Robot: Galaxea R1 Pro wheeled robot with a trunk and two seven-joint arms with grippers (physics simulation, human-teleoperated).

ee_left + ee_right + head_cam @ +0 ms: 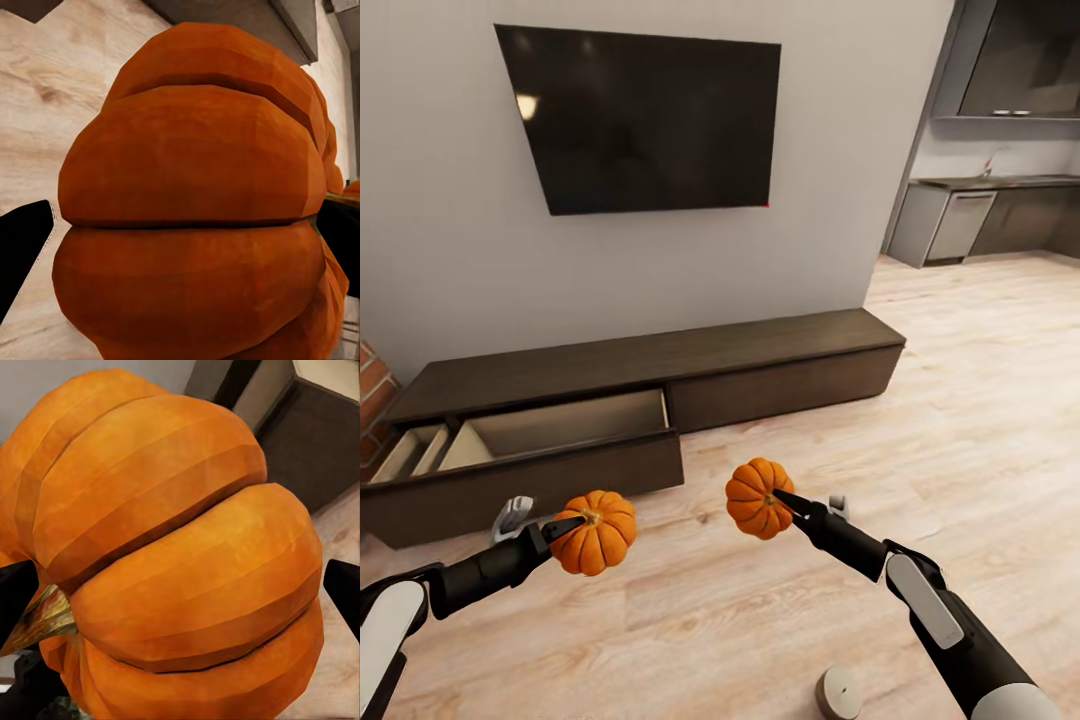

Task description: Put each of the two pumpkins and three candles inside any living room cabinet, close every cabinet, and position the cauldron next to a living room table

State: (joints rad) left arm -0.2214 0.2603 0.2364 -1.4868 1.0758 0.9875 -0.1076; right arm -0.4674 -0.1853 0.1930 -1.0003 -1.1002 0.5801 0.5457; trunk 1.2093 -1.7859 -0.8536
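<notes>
I hold two orange ribbed pumpkins above the wooden floor. My left gripper (572, 528) is shut on the left pumpkin (598, 533), which bulges between the black fingers (22, 244) in the left wrist view. My right gripper (785, 498) is shut on the right pumpkin (755, 497), stem towards the fingers (343, 594). Ahead, the long dark-brown cabinet (660, 358) stands along the wall, its left drawer (560, 425) pulled open with a bare beige inside. One grey-beige candle (839, 692) stands on the floor by my right arm. The cauldron and the table are out of view.
A black TV (645, 115) hangs on the wall above the cabinet. A brick edge (370, 385) shows at far left. Grey kitchen cupboards (970, 220) stand at the back right. Wooden floor (980, 400) stretches to the right of the cabinet.
</notes>
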